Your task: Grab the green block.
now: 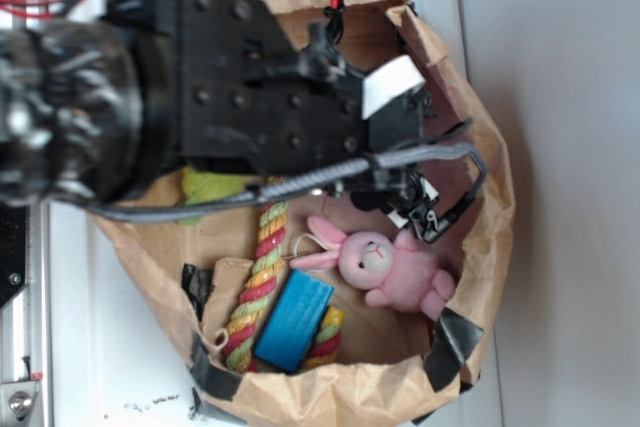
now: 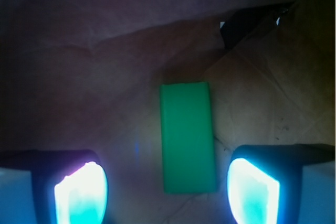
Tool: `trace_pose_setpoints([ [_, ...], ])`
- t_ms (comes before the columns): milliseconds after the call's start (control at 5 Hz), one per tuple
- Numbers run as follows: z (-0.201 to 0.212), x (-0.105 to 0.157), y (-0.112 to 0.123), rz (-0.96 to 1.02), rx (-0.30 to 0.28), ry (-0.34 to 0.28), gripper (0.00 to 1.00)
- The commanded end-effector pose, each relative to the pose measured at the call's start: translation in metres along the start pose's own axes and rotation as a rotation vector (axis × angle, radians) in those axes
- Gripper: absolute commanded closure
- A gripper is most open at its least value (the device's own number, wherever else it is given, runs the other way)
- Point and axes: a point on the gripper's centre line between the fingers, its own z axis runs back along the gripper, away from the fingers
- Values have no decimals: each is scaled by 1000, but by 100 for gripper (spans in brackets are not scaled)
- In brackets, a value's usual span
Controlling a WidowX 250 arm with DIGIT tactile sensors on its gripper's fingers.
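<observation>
One green block (image 2: 188,138) is lying flat on crumpled brown paper (image 2: 105,77), between the parted jaws of the gripper (image 2: 167,192), untouched. Surrounding it, the paper bag (image 1: 480,247) is holding one blue block (image 1: 294,320), one pink plush rabbit (image 1: 385,269), one rope toy (image 1: 262,277).

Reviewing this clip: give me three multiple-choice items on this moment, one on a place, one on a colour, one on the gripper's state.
1. In the wrist view the green block lies
A. between the fingers
B. outside the bag
C. on the rope

2. The plush rabbit is
A. white
B. pink
C. blue

3. The gripper is
A. shut on the block
B. shut, empty
C. open

Answers:
1 A, a finger shows on each side of it.
2 B, its fur is pink.
3 C, the fingers stand apart, clear of the block.
</observation>
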Motion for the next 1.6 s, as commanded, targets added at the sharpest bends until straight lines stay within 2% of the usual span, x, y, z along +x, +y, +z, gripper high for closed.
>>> trace_pose_setpoints([
  [0,3,19,-5,0,-3,-53,0],
  [800,-13,13,-3,-25,-13,-25,0],
  [1400,-28,18,13,-5,44,-38,0],
])
